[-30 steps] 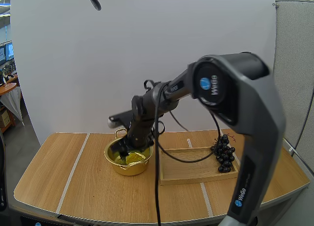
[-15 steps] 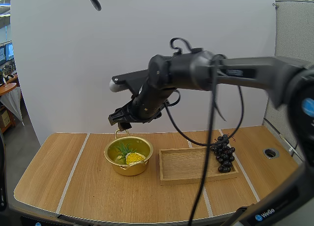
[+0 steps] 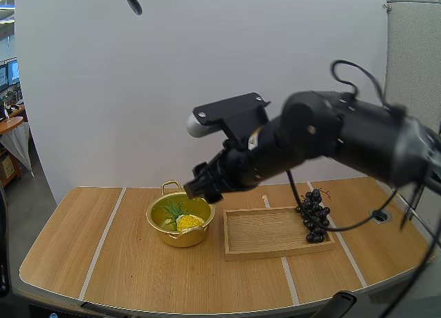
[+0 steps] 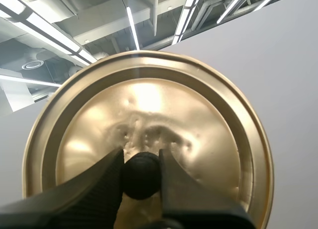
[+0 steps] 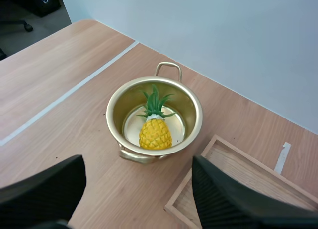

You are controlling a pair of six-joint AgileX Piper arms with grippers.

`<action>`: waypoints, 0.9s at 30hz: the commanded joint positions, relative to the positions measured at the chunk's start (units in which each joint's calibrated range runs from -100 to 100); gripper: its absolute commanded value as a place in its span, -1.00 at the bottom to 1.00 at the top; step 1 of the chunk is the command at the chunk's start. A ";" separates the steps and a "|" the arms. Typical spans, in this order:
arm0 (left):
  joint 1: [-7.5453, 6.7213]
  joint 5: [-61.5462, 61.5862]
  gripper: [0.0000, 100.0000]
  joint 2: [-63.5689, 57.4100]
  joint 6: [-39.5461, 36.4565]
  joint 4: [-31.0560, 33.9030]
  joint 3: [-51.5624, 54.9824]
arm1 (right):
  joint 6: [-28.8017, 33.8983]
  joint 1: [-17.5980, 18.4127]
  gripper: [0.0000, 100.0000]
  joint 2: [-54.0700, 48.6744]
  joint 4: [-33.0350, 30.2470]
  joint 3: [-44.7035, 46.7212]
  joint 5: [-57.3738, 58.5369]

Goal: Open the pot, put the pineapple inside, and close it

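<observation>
Right wrist view looks down on the gold pot (image 5: pixel 186 102), open on the wooden worktop (image 3: pixel 124 263). The pineapple (image 5: pixel 155 133) is inside on the pot's floor, its crown pointing toward about 11 o'clock. The right fingers (image 5: pixel 223 194) are spread wide and hold nothing. In the high view they hang above the pot's rim near 1 o'clock, clear of it.

The left fingers (image 4: pixel 84 194) are clenched on the small black knob (image 4: pixel 141 175) at the centre of the lid (image 4: pixel 149 105), one tip on each side of it.

The lid is a thin round disc of polished brass-coloured metal with a raised ring near its edge and a few shallow dents around the knob. I judge it light, stiff and slick. The knob is the only sound hold, and being round it could swivel in the pinch, so the lid should come down level and centred on the rim. The pineapple looks like hard plastic, with a bumpy yellow body and stiff green leaves, and sits low enough that it should clear the lid.

A shallow wooden tray (image 3: pixel 269 230) lies at the pot's 3 o'clock. A bunch of dark grapes (image 3: pixel 313 218) is draped over the tray's 3 o'clock edge.
</observation>
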 commanded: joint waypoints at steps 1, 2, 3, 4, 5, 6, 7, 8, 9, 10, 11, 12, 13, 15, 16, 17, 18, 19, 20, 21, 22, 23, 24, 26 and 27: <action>-0.18 -1.94 -1.00 -0.36 -0.43 0.01 -0.38 | 1.75 0.01 1.00 -8.16 -1.81 4.07 3.53; -0.18 -1.94 -1.00 -0.36 -0.43 0.01 -0.38 | 2.12 0.01 1.00 -9.53 -2.37 4.50 4.66; -0.18 -1.94 -1.00 -0.36 -0.43 0.01 -0.38 | 2.80 0.01 1.00 -10.81 -3.15 4.80 5.84; -0.18 -1.94 -1.00 -0.36 -0.43 0.01 -0.38 | 3.45 0.01 1.00 -11.87 -3.69 4.91 7.07; -0.18 -1.94 -1.00 -0.36 -0.43 0.01 -0.38 | 4.41 0.01 1.00 -12.64 -4.52 4.91 8.64; -0.18 -1.94 -1.00 -0.36 -0.43 0.01 -0.38 | 5.11 0.01 1.00 -13.57 -5.24 4.91 9.87; -0.18 -1.94 -1.00 -0.36 -0.43 0.01 -0.38 | 5.54 0.01 1.00 -14.38 -5.67 4.91 11.05; -0.18 -1.94 -1.00 -0.36 -0.43 0.01 -0.38 | 5.60 0.01 1.00 -15.14 -5.67 4.91 12.10; -0.18 -1.94 -1.00 -0.36 -0.43 0.01 -0.38 | 5.60 0.01 1.00 -15.79 -5.67 4.91 12.99; -0.18 -1.94 -1.00 -0.36 -0.43 0.01 -0.38 | 5.60 0.01 0.87 -16.33 -5.67 4.91 13.64; -0.18 -1.94 -1.00 -0.36 -0.43 0.01 -0.38 | 5.60 0.01 0.55 -16.66 -5.39 4.91 14.48; -0.18 -1.94 -1.00 -0.36 -0.43 0.01 -0.38 | 5.60 0.01 0.19 -17.07 -4.98 4.91 15.49; -0.18 -1.94 -1.00 -0.36 -0.43 0.01 -0.38 | 5.60 0.01 -0.18 -17.14 -4.52 4.91 16.37; -0.18 -1.94 -1.00 -0.36 -0.43 0.01 -0.38 | 5.60 0.01 -0.99 -17.43 -3.43 4.91 17.40; -0.18 -1.94 -1.00 -0.36 -0.43 0.01 -0.38 | 5.60 0.01 -1.00 -17.43 -3.00 4.91 17.58; -0.18 -1.94 -1.00 -0.36 -0.43 0.01 -0.38 | 5.60 0.01 -1.00 -17.43 -2.71 4.91 17.56; -0.18 -1.94 -1.00 -0.36 -0.43 0.01 -0.38 | 5.60 0.01 -1.00 -17.43 -2.84 4.91 17.56; -0.18 -1.94 -1.00 -0.36 -0.43 0.01 -0.38 | 5.60 0.01 -1.00 -17.43 -3.05 4.91 17.56; -0.18 -1.94 -1.00 -0.36 -0.43 0.01 -0.38 | 5.60 -0.07 -1.00 -17.43 -3.25 4.91 17.56; -0.18 -1.94 -1.00 -0.36 -0.43 0.01 -0.38 | 5.60 -0.07 -1.00 -17.43 -3.32 4.91 17.56; -0.18 -1.94 -1.00 -0.36 -0.43 0.01 -0.38 | 5.60 -0.07 -1.00 -17.43 -3.32 4.91 17.56; -0.18 -1.94 -1.00 -0.36 -0.43 0.01 -0.38 | 5.60 -0.07 -1.00 -17.43 -3.16 4.91 17.56; -0.18 -1.94 -1.00 -0.36 -0.43 0.01 -0.38 | 5.60 -0.07 -1.00 -17.43 -3.16 4.91 17.56; -0.18 -1.94 -1.00 -0.36 -0.43 0.01 -0.38 | 5.60 -0.07 -1.00 -17.43 -3.16 4.91 17.56; -0.18 -1.94 -1.00 -0.36 -0.43 0.01 -0.38 | 5.60 -0.07 -1.00 -17.43 -3.16 4.91 17.56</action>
